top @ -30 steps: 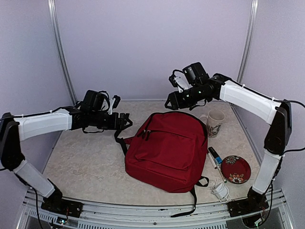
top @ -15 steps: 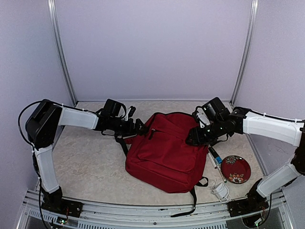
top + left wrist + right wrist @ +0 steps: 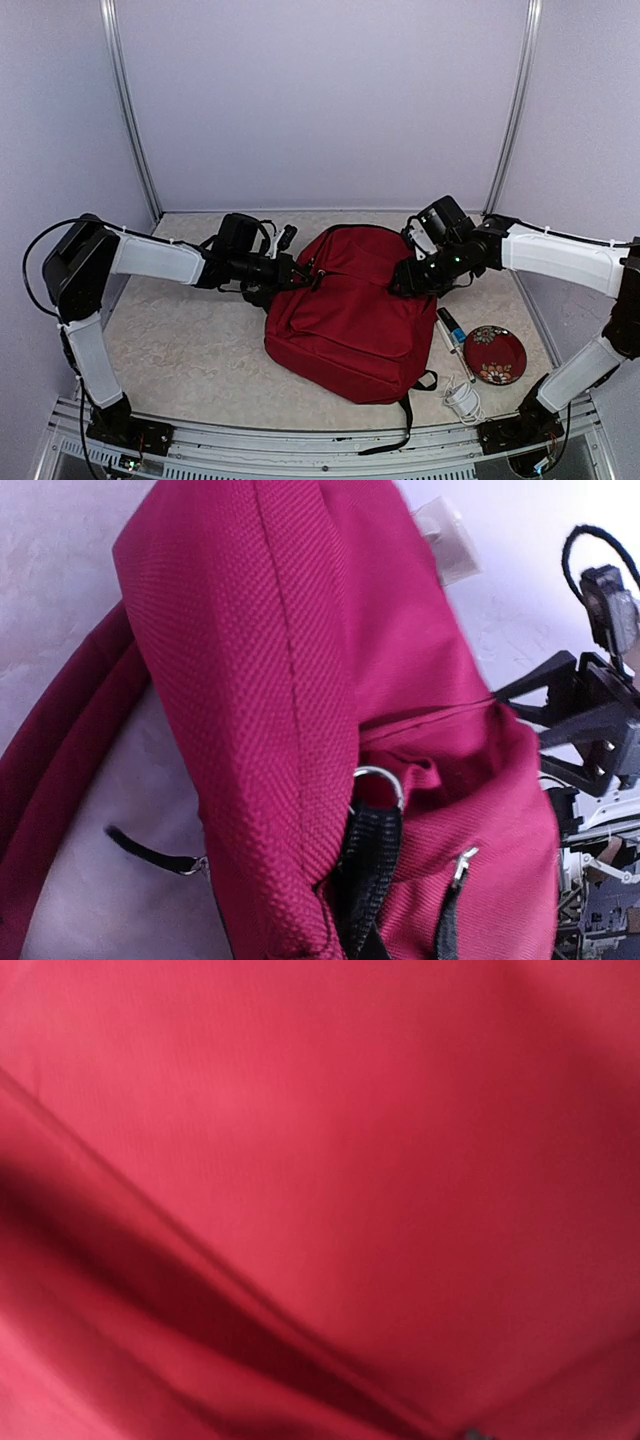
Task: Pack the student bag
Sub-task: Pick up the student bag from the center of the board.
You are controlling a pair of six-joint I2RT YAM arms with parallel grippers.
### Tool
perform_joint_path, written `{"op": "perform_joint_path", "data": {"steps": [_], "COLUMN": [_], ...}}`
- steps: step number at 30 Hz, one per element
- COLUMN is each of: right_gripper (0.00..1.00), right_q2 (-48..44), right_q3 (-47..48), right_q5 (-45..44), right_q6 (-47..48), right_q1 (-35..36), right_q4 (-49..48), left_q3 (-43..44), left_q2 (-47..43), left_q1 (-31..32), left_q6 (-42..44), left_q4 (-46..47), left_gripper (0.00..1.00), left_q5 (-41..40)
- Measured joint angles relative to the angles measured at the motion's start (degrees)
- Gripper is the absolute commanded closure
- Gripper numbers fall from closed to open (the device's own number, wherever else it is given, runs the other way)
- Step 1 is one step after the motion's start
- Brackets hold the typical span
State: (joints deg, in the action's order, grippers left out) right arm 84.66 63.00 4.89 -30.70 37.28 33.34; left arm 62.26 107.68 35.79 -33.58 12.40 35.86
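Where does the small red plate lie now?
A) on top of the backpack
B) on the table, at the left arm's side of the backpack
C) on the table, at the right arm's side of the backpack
C: the plate lies on the table right of the backpack, apart from it.

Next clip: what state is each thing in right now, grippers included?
dark-red fabric backpack: lying flat, looks zipped shut
left gripper: against backpack's top-left edge, jaws unclear
right gripper: against backpack's right edge, jaws unclear
red flowered plate: empty
white cable: coiled
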Motion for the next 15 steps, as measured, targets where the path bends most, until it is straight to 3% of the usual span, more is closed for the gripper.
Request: {"op": "perform_joint_path", "data": {"steps": [9, 12, 15], "right_gripper": [0.49, 0.52, 0.62], "right_q2": [-4.22, -6.67, -6.67], "right_q3": [12.94, 13.86, 13.86], "right_q5": [-7.17, -4.5, 0.81], "right_q6": [0.79, 0.15, -0.83], "right_q1": [4.24, 9.07, 13.18], "right_q4": [7.32, 4.13, -1.22], "left_q3": [-0.11, 0.66, 1.29], "left_q2": [-16.52, -19.63, -20.2], "left_q1": [7.54, 10.19, 11.21], "left_q6": [3.52, 4.42, 4.94], "left_q4": [-7.61, -9.73, -11.63], "left_gripper": [1.0, 1.0, 1.0], "left_q5": [-8.81, -11.78, -14.16]}}
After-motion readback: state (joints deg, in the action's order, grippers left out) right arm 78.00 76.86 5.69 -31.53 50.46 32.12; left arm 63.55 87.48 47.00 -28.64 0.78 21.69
